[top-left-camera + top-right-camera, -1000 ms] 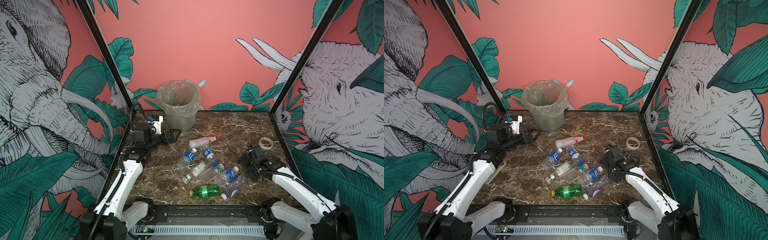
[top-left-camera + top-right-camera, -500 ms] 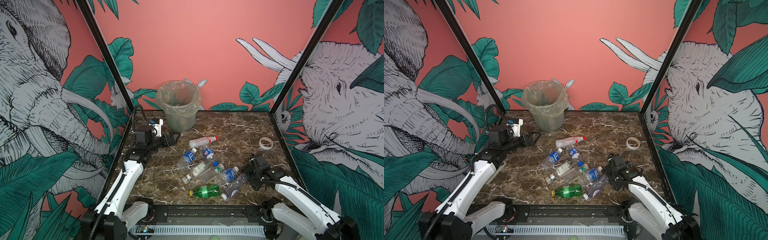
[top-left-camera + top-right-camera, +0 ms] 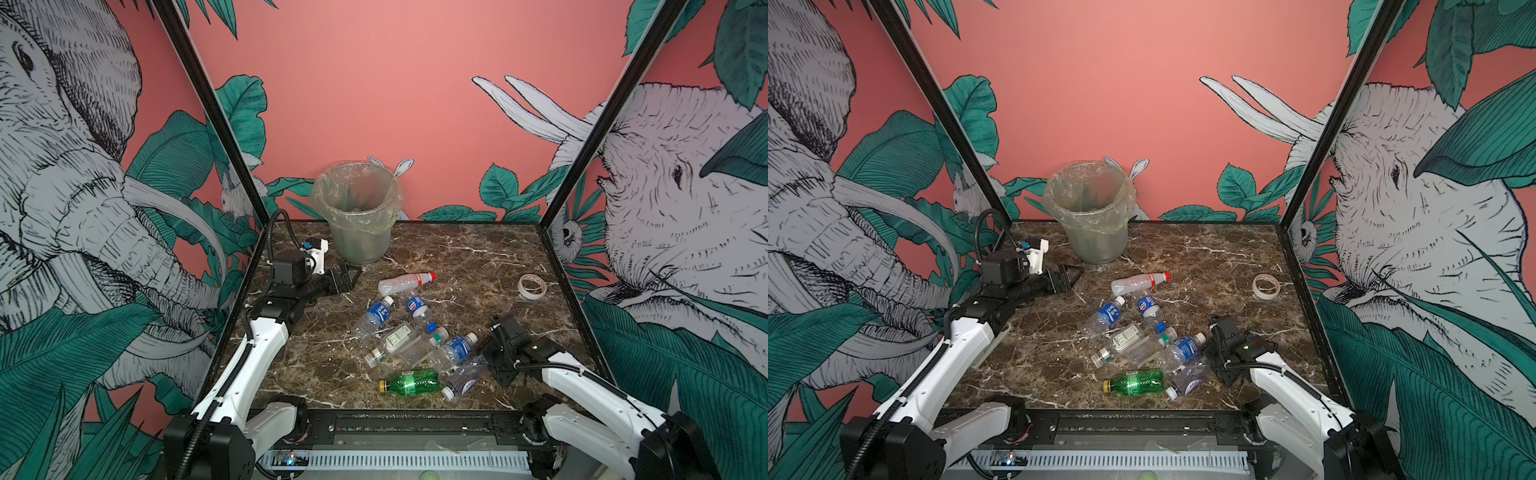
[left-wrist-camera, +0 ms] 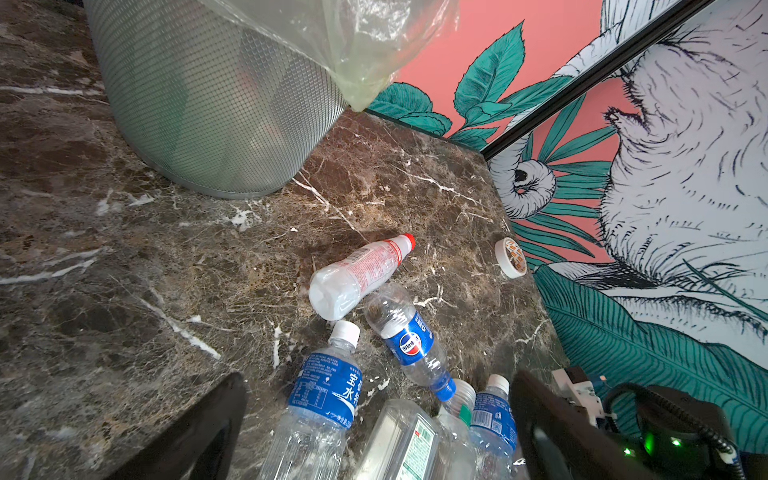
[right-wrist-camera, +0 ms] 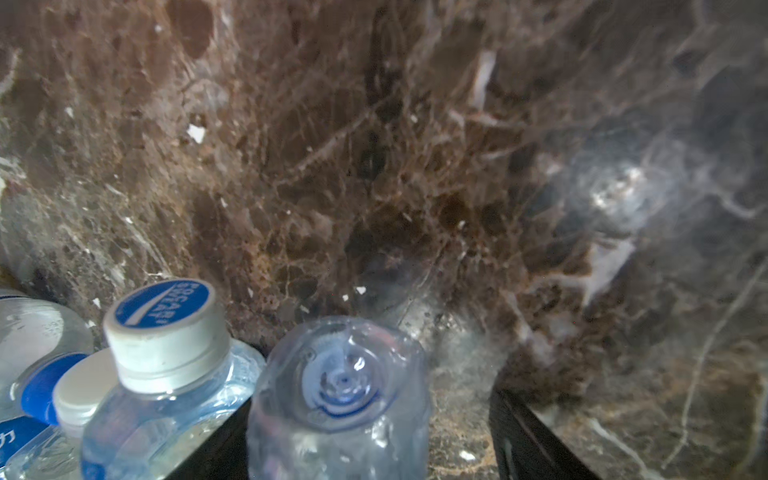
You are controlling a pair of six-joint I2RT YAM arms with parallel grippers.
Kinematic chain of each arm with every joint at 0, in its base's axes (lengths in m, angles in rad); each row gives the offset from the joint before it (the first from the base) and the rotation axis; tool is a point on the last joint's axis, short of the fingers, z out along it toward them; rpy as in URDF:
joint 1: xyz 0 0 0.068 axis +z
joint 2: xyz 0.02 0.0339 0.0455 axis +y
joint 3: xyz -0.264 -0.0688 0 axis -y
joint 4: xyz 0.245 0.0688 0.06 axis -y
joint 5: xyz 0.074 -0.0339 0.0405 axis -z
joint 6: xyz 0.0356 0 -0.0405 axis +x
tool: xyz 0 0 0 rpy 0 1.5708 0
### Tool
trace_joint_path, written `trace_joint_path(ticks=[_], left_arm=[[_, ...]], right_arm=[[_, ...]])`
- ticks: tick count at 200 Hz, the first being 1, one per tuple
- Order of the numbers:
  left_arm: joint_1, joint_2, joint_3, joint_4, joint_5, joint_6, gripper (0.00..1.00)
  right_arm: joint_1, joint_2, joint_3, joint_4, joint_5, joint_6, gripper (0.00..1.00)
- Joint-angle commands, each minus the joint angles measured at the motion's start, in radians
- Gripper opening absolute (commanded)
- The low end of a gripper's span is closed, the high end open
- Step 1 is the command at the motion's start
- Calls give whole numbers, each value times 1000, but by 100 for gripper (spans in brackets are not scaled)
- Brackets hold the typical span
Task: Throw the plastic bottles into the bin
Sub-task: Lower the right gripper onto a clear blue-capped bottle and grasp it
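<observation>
Right wrist view, lower centre: the right gripper has its jaws released either side of a clear crumpled plastic bottle, not yet clamped. Next, probably: squeeze, lift, carry to the round grey-green lined bin, upper centre in a top view.

A dark brown marble tabletop with white veins makes the floor of the cell. Behind its far edge stands a plain salmon-pink back wall, with printed teal leaves low along that edge. At the tabletop's left side rises a wall panel printed with a grey-white elephant, and at its right side a similar elephant panel. From its two far corners slim black metal posts lean outward. The light is soft and even.
</observation>
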Motion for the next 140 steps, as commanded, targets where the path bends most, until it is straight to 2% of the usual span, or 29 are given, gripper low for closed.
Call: trace_joint_path(ticks=[1,23,52,77,106,140], left_arm=[[0,-4,10,-17,10,13,99],[0,-2,8,-20,6,15,99],[1,0,8,-28,4,13,99],[0,1,17,-41,15,2,99],[1,0,22,-58,17,2,99],[0,15,27,-67,34,-19,99]], right_arm=[[19,28,0,60,9,67,80],[26,52,-6,88,2,74,74],[27,50,-7,93,7,68,60],[26,17,0,56,19,57,53],[26,-63,-4,7,59,53,47],[26,-181,-3,-31,109,43,45]])
